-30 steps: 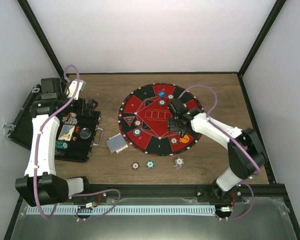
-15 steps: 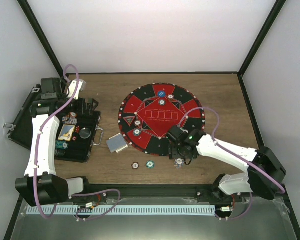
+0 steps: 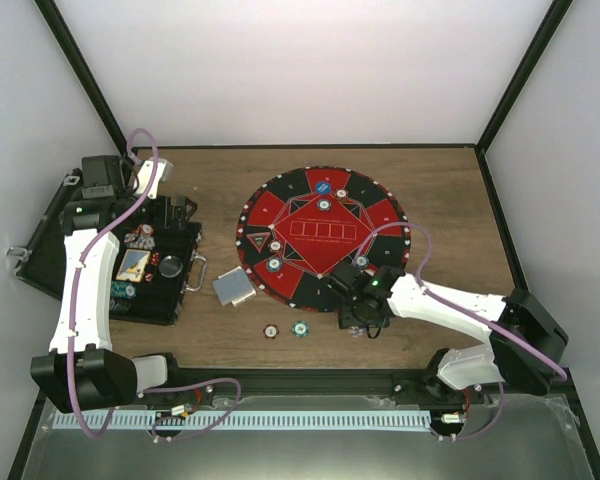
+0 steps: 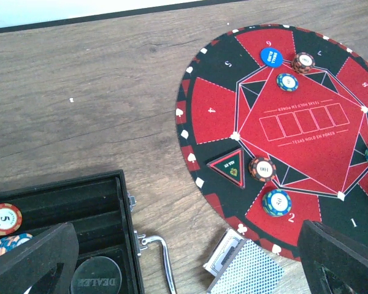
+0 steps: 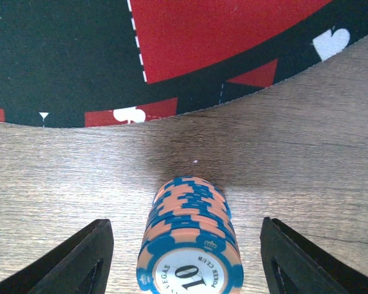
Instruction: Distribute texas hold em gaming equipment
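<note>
Right pincer (image 5: 187, 263) stands wide, one dark finger on either side of a stack of poker chips (image 5: 190, 226). Bare wood shows between each finger and the stack, so it grips nothing. The stack stands upright on the wooden tabletop (image 5: 306, 171), just off the near rim of the round mat (image 5: 233, 37). Its rims are striped blue and orange, and the top chip has a white centre printed with "10". Left pincer (image 4: 187, 251) is also spread wide and carries nothing, hanging over the right edge of the black case (image 4: 80, 202).

The case lies open at the left of the tabletop, its handle toward the mat. In the left wrist view its compartments hold a red-and-white chip marked 5 (image 4: 3, 219) and some blue-and-orange chips (image 4: 9, 244) just below it, partly hidden by a finger. They also hold a dark round disc lettered DEALER (image 4: 95, 280). In the other compartments the top view shows more chips and a picture card.

On the red-and-black mat lie a blue disc (image 4: 271, 56) near the far rim, a dark triangular marker (image 4: 232, 169), and several single chips (image 4: 276, 202) at the corners of the printed lines. A deck of cards (image 4: 245, 272) with a grey patterned back lies on the wood between the case handle and the mat, just beside the mat. Two loose chips (image 3: 270, 331) sit on the wood to the left of the stack.
</note>
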Available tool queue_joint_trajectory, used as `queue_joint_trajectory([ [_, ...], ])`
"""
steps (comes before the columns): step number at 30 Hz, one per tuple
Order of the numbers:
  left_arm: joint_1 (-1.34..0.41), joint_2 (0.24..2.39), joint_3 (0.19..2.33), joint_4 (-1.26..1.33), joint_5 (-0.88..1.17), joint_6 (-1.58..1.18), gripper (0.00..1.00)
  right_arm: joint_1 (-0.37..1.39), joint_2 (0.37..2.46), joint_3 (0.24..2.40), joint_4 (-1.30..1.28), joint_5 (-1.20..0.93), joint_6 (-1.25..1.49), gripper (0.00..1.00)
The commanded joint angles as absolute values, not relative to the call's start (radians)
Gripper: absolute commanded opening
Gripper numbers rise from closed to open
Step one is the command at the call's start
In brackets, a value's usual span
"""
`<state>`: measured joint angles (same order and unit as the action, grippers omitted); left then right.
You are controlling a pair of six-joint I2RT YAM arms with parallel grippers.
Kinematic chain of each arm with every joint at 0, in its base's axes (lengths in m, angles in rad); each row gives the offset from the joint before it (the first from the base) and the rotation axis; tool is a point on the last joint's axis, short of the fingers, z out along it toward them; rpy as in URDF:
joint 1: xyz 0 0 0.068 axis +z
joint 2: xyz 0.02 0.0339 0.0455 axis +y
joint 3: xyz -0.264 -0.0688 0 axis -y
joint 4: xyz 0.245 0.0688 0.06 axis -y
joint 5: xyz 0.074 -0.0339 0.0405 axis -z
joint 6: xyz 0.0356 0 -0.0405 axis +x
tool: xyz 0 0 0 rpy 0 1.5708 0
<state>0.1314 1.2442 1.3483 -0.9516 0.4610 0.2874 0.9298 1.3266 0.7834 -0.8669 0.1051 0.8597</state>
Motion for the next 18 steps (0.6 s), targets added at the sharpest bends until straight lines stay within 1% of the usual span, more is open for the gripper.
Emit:
queue_joint_trajectory([
  [1,0.137,1.243,1.352,-0.932,0.476,0.279,1.00,0.941,1.342,0.778,-0.863,0.122,0.879,0.65],
  [7,0.137,1.239,1.353,-0.932,0.472,0.281,1.00,0.941,1.351,0.767,-0.856,0.123,0.873,0.59],
  [14,0.138,1.241,1.353,-0.930,0.469,0.281,1.00,0.942,1.355,0.761,-0.851,0.120,0.866,0.55],
  [18,0.138,1.239,1.351,-0.931,0.469,0.282,1.00,0.945,1.355,0.761,-0.853,0.125,0.867,0.49],
])
